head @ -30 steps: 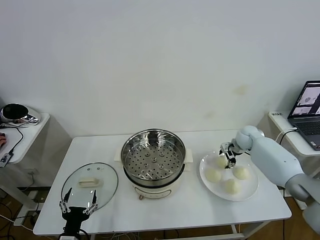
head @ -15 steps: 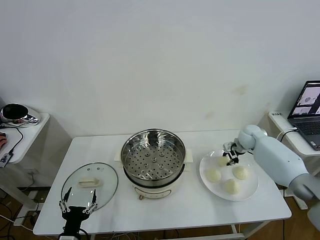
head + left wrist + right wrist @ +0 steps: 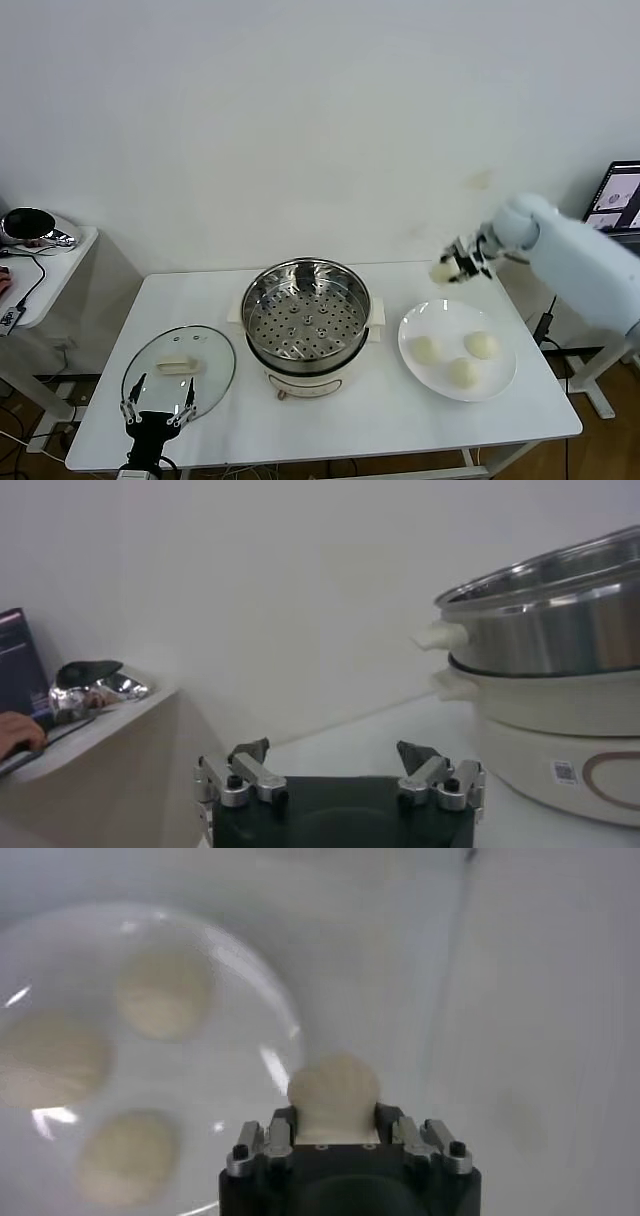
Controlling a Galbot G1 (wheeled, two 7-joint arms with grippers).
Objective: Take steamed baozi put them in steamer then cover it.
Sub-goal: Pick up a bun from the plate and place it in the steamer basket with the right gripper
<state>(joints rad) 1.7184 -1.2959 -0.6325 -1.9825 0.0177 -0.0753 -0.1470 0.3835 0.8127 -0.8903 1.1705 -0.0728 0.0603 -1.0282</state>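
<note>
My right gripper is shut on a cream-white baozi and holds it in the air above the far edge of the white plate; the wrist view shows the bun between the jaws. Three baozi lie on the plate. The steel steamer basket stands empty on its cream pot base in the middle of the table. The glass cover lies flat at the front left. My left gripper is open, parked at the table's front edge by the cover.
A small side table with a dark round object stands at the far left. A laptop sits at the far right. The steamer's side fills part of the left wrist view.
My right gripper has closed on one baozi on the plate and lifted it up and away from the plate. The left arm has not moved.
</note>
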